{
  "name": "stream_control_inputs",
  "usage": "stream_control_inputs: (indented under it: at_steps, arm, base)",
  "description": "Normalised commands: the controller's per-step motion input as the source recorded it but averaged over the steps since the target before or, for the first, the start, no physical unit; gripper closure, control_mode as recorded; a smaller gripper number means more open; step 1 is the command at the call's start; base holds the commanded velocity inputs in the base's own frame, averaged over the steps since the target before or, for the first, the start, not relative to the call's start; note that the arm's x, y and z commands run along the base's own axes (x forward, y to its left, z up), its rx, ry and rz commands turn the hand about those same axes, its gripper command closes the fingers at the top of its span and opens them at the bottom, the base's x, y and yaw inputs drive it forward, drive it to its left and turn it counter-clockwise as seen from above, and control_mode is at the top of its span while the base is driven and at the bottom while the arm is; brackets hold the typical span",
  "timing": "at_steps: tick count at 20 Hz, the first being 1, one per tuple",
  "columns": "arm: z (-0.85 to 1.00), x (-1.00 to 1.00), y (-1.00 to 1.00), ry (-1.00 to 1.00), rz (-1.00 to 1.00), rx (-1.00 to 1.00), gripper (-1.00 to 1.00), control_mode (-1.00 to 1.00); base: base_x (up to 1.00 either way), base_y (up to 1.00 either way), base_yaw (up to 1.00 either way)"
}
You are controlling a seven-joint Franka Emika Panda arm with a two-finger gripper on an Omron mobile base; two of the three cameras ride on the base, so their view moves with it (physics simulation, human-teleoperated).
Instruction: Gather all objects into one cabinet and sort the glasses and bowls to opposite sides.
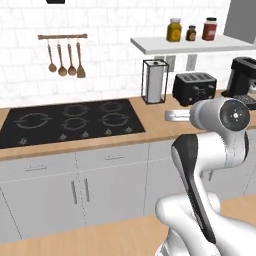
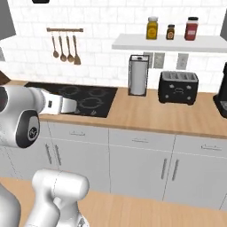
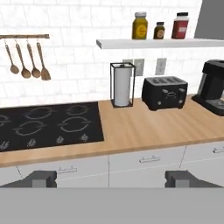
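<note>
Fingers [image 3: 112, 179] spread wide, empty; three jars [image 3: 159, 30] on shelf [image 3: 131, 43]; four utensils [image 3: 26, 61] hanging; one toaster [image 3: 164, 92]

The toaster [image 1: 194, 88] sits on the counter [image 1: 155, 119] — paper towel holder [image 1: 154, 81] just left, black cooktop [image 1: 70, 121] farther left, three jars [image 1: 191, 30] on the shelf [image 1: 190, 45] above.

Kitchen worktop and wall shelf. A wooden counter [image 3: 144, 127] runs along the white tiled wall above grey cabinets [image 3: 144, 164]. Set flush into its left part is a black cooktop [image 3: 48, 127]. Toward the wall stand a paper-towel holder [image 3: 122, 84], just right of the cooktop's far corner, a black toaster [image 3: 165, 92] beside the holder, and a black coffee machine [image 3: 213, 86] at the right end. A white shelf [image 3: 151, 43] above carries three jars: yellow [image 3: 140, 26], small dark [image 3: 159, 30], red [image 3: 180, 26].
</note>
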Motion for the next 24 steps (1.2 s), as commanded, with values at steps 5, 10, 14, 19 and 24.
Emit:
stream_control_inputs:
  at_steps: [5,10,14,19,24]
  arm:
    - [0.0,0.0,0.0,0.0,0.0,0.0,-1.0,1.0]
    - [0.0,0.0,0.0,0.0,0.0,0.0,-1.0,1.0]
    - [0.0,0.0,0.0,0.0,0.0,0.0,-1.0,1.0]
    - [0.0,0.0,0.0,0.0,0.0,0.0,-1.0,1.0]
    - [0.0,0.0,0.0,0.0,0.0,0.0,-1.0,1.0]
  base:
    - [0.05,-0.91,0.0]
    - [0.12,-0.98,0.0]
    - [0.16,-0.94,0.0]
    - [0.16,-0.95,0.0]
    - [0.14,-0.93,0.0]
